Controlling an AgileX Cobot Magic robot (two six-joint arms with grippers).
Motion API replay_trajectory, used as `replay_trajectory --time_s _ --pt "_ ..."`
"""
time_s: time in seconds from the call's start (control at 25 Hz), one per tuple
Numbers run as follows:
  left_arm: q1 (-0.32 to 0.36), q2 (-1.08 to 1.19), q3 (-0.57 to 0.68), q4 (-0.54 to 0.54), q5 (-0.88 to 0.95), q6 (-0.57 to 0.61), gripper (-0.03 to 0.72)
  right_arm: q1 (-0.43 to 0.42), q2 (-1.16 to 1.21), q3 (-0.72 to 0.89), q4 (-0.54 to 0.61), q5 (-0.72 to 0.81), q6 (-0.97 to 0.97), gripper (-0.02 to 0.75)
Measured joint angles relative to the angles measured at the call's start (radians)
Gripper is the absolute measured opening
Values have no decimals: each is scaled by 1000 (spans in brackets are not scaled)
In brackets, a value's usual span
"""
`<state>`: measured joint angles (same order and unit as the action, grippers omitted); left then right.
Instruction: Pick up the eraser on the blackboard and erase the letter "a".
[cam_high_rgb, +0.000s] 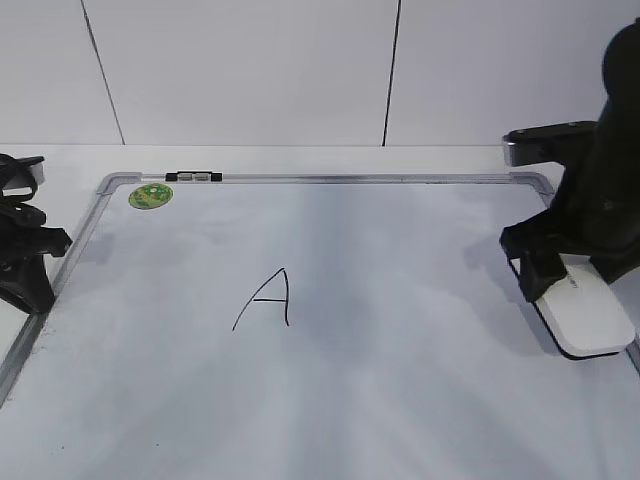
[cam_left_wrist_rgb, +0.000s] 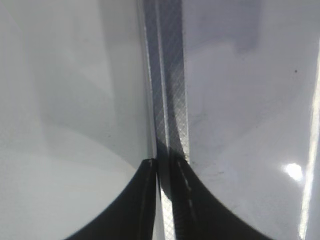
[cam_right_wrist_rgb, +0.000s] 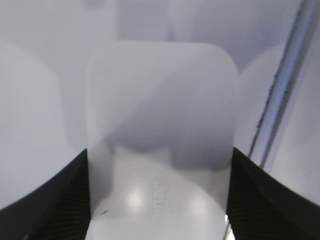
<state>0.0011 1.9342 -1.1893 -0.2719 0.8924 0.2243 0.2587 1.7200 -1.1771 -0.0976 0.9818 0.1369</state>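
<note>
Two fingers of your right end effector clamp the eraser; tilting it risks missing the letter.

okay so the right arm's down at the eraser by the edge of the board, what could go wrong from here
1. The white oblong plastic eraser lies against the silver-grey metal frame of the white dry-erase board, so the right gripper might bump the rail.
2. Only a tall pointed black marker letter shows; wiping it might leave part of it behind.
</note>
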Motion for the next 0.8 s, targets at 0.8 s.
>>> replay_trajectory --time_s 0.8 --pt "0 0 0 0 0 0 78 -139 58 11 -20 -139 37 568"
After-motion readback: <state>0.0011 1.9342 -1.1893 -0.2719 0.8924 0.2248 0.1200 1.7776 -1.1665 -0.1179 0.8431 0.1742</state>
